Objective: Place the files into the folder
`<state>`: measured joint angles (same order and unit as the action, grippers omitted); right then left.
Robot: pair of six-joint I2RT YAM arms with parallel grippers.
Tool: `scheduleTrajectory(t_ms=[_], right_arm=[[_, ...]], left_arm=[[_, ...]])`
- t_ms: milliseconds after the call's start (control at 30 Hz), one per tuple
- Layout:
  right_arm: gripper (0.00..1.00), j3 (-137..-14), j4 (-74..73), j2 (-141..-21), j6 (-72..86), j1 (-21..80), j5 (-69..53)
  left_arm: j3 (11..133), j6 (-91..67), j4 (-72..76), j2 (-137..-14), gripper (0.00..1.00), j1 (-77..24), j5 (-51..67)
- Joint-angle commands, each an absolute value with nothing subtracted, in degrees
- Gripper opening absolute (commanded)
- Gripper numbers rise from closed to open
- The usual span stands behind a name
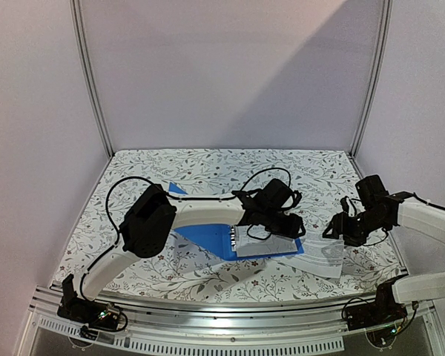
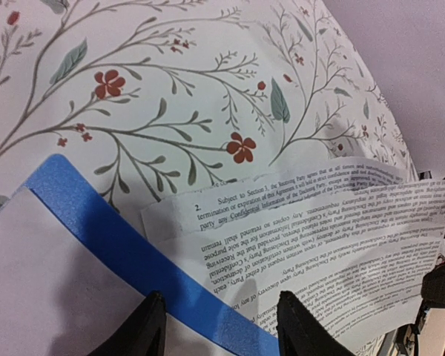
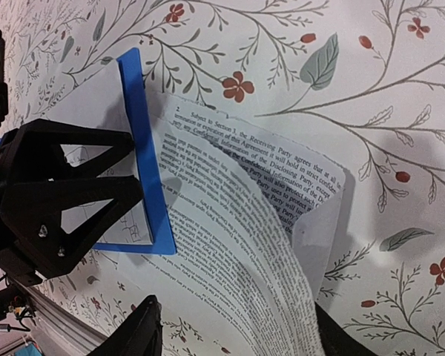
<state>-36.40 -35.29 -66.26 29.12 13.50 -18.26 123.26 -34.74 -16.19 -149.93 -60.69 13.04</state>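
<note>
The blue folder (image 1: 204, 239) lies open on the floral cloth, with a white sheet (image 1: 261, 242) on its right half. My left gripper (image 1: 278, 222) hovers over that half, jaws open. In the left wrist view they straddle the folder's blue edge (image 2: 126, 245) and hold nothing. The files (image 1: 322, 256), several printed sheets (image 3: 230, 245), lie fanned off the folder's right edge (image 3: 144, 148), partly on the cloth. The top sheet (image 3: 282, 245) bows upward between the fingers of my right gripper (image 3: 237, 334), whose jaws stand wide apart on either side of it. My left gripper's black frame (image 3: 52, 200) shows beside the folder.
A floral tablecloth (image 1: 208, 167) covers the table. Metal frame posts (image 1: 89, 74) stand at the back corners and a rail (image 1: 208, 311) runs along the near edge. A black cable (image 1: 126, 185) loops over the left arm.
</note>
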Motion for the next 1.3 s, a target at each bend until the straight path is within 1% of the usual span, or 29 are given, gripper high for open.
scheduleTrajectory(t_ms=[0,1267], right_arm=[[0.59,-37.7,-37.9,-65.4,29.9,14.1,-16.5],[0.60,-38.6,-41.8,-61.7,33.4,16.7,-14.7]], left_arm=[[121.6,-34.7,-19.2,-149.3,0.52,-59.8,12.5],[119.8,-35.0,-18.1,-148.5,0.52,-59.7,12.6]])
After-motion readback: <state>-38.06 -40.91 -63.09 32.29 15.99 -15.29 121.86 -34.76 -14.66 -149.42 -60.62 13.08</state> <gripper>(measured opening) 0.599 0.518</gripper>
